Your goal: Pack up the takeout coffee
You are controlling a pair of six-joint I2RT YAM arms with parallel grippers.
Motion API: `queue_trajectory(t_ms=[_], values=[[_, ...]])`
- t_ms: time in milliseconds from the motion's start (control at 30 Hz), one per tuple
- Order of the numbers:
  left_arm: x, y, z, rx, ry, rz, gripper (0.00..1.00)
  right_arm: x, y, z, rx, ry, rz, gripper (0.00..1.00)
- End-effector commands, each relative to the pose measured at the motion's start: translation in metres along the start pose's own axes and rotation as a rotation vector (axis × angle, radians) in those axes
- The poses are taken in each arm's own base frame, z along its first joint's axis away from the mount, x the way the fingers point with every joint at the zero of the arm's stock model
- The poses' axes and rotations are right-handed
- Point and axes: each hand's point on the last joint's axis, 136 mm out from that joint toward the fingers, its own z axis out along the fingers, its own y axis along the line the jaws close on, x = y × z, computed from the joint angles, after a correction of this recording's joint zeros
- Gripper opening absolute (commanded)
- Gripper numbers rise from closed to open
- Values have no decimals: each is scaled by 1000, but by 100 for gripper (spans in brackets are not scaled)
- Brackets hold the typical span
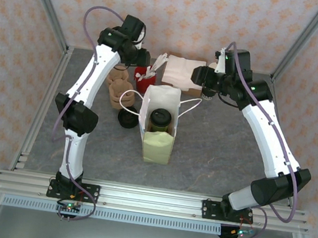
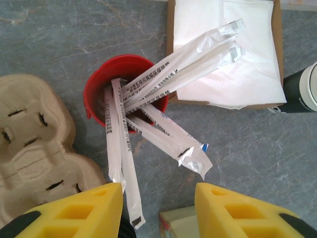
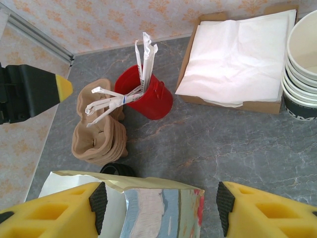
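Takeout coffee [image 1: 161, 118]: upright inside white paper bag [image 1: 158, 148], centre of top view. Left gripper [image 2: 158, 191]: fingers spread, empty, near red straw cup [image 2: 92, 94]. Right gripper [image 3: 161, 192]: spread, empty, above bag's rim.

Grey marbled tbl [image 1: 220, 145] — on it: white paper bag [image 1: 158, 148] ctr, black lid [image 1: 127, 119] beside, pulp carriers [image 1: 117, 89], red cup [image 1: 143, 78] w/ straws, napkin tray [image 1: 183, 72], cup stack [image 3: 302, 59].

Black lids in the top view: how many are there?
2. One tops the takeout coffee standing inside the white paper bag; the other, a loose black lid, lies on the table just left of that bag. More could be hidden.
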Motion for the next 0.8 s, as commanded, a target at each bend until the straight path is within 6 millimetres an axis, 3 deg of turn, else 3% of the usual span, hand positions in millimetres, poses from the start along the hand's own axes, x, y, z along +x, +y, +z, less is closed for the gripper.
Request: queue_trajectory(t_ms=[0, 333, 500, 767], values=[[3, 10, -28, -27, -23, -5, 43, -4, -2, -7, 7, -23, -17, 62], [49, 5, -41, -3, 35, -32, 40, -1, -4, -6, 12, -15, -19, 62], [65, 4, -29, -4, 68, -53, 40, 0, -4, -5, 8, -14, -17, 62], [69, -3, -6, 12, 85, -93, 38, 2, -5, -7, 12, -13, -17, 62]])
